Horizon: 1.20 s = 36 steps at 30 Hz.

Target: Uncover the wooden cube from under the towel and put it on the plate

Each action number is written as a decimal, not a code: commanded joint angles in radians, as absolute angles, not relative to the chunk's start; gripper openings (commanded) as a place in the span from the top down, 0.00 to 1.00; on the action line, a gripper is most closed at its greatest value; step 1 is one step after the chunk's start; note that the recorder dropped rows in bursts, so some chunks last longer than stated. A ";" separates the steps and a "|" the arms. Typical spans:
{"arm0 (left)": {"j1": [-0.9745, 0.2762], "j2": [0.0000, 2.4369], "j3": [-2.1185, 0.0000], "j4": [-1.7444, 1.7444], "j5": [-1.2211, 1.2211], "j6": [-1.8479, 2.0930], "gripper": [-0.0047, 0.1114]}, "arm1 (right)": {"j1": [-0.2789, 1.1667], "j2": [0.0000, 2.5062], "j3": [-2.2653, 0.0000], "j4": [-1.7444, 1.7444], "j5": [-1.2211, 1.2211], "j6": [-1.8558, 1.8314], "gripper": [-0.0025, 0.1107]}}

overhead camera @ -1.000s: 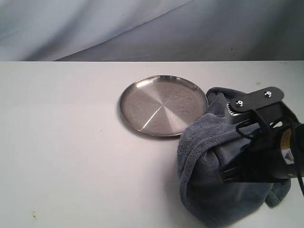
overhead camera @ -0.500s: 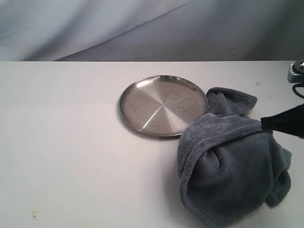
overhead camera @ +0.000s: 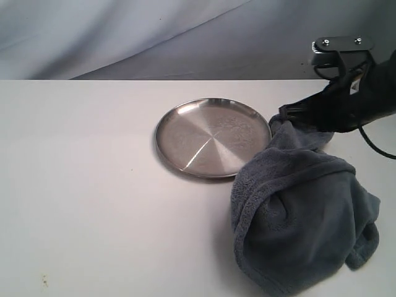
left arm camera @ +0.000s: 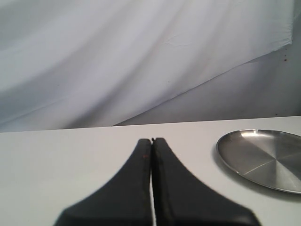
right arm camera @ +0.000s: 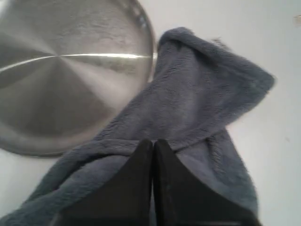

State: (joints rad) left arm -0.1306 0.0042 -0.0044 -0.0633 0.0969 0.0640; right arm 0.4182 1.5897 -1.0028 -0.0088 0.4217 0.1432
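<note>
Off to the left, the left gripper (left arm camera: 151, 140) hangs over the table (overhead camera: 93, 185), jaws pressed together on nothing, clear of the work. Mid-table the plate (overhead camera: 212, 137) sits empty, ready for the wooden cube, which is not in sight and is presumably buried under the towel (overhead camera: 303, 216) heaped to its right, one fold lapping the rim. Farthest right, the right gripper (overhead camera: 286, 113) hovers at the towel's far corner, jaws together with no cloth visibly between them—likely placed to take that corner.

Round silver metal plate (overhead camera: 212, 137) sits mid white table (overhead camera: 80, 185). Bunched blue-grey fleece towel (overhead camera: 303, 216) lies to its right & in front, edge over plate's rim. Right gripper (overhead camera: 283, 112) above towel's far corner, beside plate.
</note>
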 commanded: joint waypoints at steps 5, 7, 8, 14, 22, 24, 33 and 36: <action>-0.128 0.000 0.000 -0.066 0.086 0.061 0.96 | 0.553 1.597 -1.025 0.240 0.451 -0.132 0.98; -0.128 0.000 0.000 -0.066 0.086 0.061 0.96 | 0.598 1.597 -1.025 0.240 0.463 -0.134 0.98; -0.128 0.000 0.000 -0.066 0.086 0.061 0.96 | 0.624 1.597 -1.025 0.240 0.469 -0.134 0.98; -0.128 0.000 0.000 -0.066 0.086 0.061 0.96 | 0.756 1.575 -0.998 0.240 0.482 -0.098 0.98; -0.128 0.000 0.000 -0.066 0.086 0.061 0.96 | 0.840 1.415 -0.812 0.227 0.472 -0.031 0.98; -0.128 0.000 0.000 -0.066 0.086 0.061 0.96 | 0.840 1.358 -0.752 0.230 0.461 -0.018 0.98; -0.128 0.000 0.000 -0.066 0.086 0.061 0.96 | 0.838 1.128 -0.558 0.000 0.470 0.248 0.98; -0.128 0.000 0.000 -0.066 0.086 0.061 0.96 | 0.838 1.083 -0.543 -0.256 0.570 0.492 0.98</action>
State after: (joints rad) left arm -0.1306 0.0042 -0.0044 -0.0633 0.0969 0.0640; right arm 0.8368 1.1225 -0.5608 -0.0293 0.4980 0.2814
